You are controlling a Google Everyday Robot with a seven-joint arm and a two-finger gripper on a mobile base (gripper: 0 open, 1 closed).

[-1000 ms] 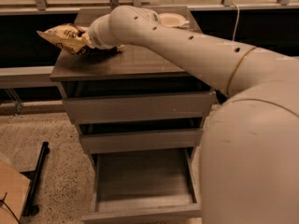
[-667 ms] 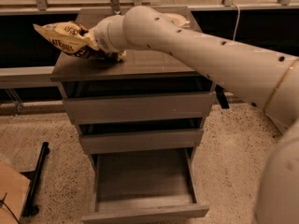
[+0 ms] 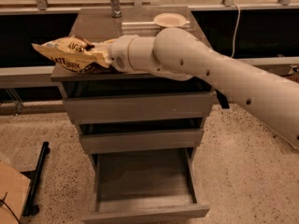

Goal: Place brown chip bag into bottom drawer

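– Speckled floor is seen around a grey-brown cabinet, and a small bowl (image 3: 170,19) is left at the back of the cabinet top (image 3: 93,24). What has been changed in the last second?

– The brown chip bag (image 3: 70,55) has been brought from farther back on the top to the front left edge. It is now held just over this edge, and its free end reaches beyond the left side of the cabinet.

– How is it held?

– The gripper (image 3: 103,56) is clamped on the tan end of the bag. The arm (image 3: 210,69) is stretched across the top from the right.

– What is meant by this for the task?

– The pick-up can be judged as done. The bottom drawer (image 3: 140,178) is pulled out and its tray is open from above. The bag is high over it and to the left, so it must probably be lowered and moved over the tray before it is released.
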